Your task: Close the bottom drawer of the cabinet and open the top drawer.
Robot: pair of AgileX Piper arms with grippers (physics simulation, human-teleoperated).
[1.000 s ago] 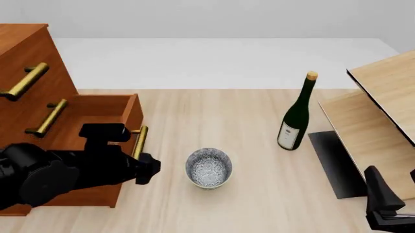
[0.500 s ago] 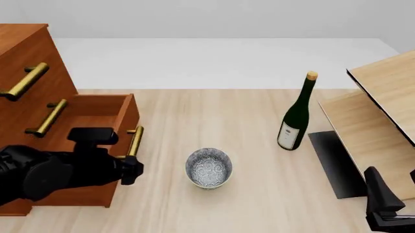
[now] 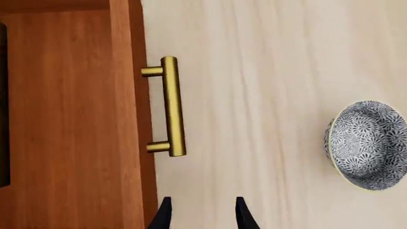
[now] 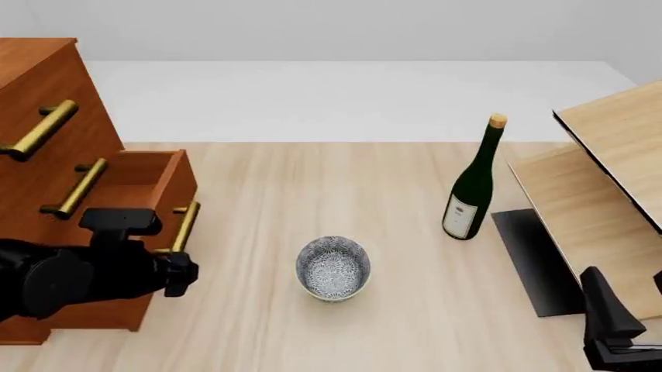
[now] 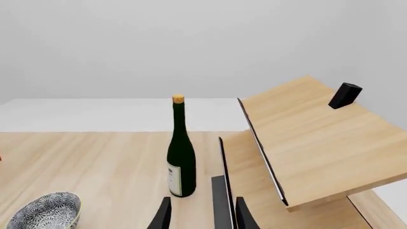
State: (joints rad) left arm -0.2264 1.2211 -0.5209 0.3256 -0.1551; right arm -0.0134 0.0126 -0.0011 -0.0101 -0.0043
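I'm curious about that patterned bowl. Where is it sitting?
In the front view the bowl stands mid-table, with the cabinet's open bottom drawer to its left and the wine bottle farther back on its right.

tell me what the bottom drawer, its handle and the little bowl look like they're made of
The bottom drawer looks like reddish-brown wood with a smooth matte finish and faint straight grain. Its handle appears to be brass, judging by the golden sheen with soft highlights. The bowl seems to be glazed ceramic, with a fine dark-and-white floral pattern, though a render leaves that open.
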